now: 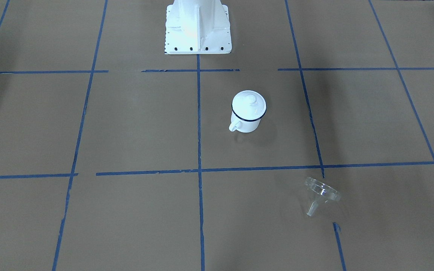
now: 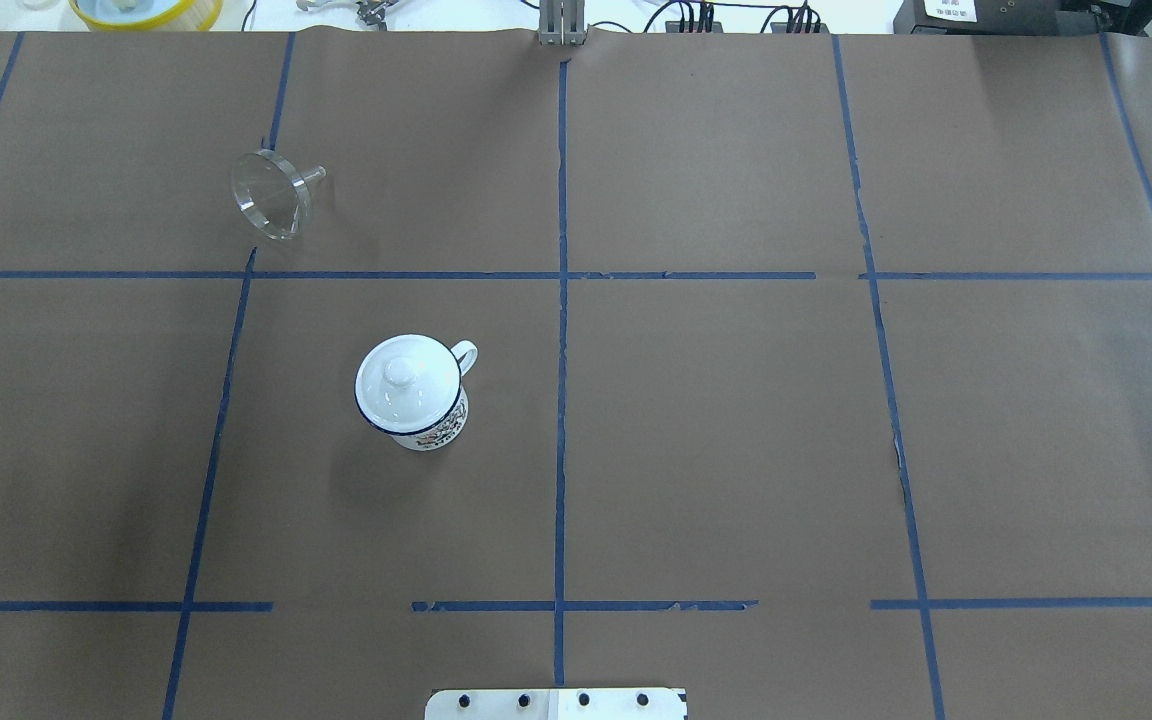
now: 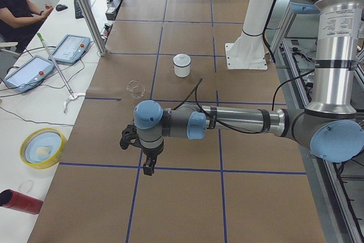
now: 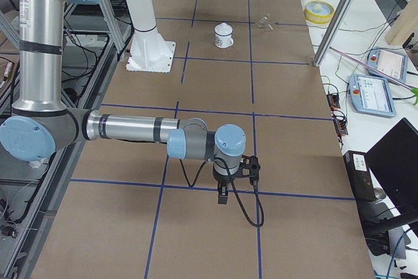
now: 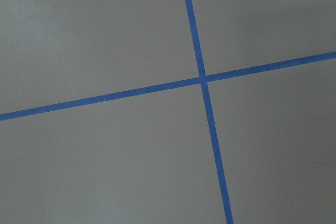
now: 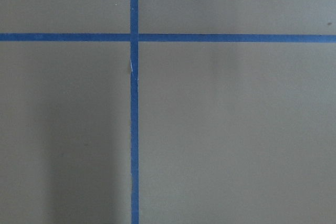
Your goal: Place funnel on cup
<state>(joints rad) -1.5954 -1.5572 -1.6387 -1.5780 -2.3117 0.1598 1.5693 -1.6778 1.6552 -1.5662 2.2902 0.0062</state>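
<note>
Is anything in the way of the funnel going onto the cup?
Yes. A white knobbed lid sits on the cup, covering the mouth where the funnel must go. The funnel lies on its side, apart from the cup; nothing else shows between them.

The counter (image 2: 736, 450) was covered in smooth, matt brown paper, marked with strips of blue tape (image 2: 561, 400) that were frayed in places. The cup (image 2: 433, 430) and its lid (image 2: 406, 378) looked like glossy white enamel. The funnel (image 2: 271, 195) was clear, shiny plastic. The robot base (image 1: 198, 28) showed glossy white painted metal.
</note>
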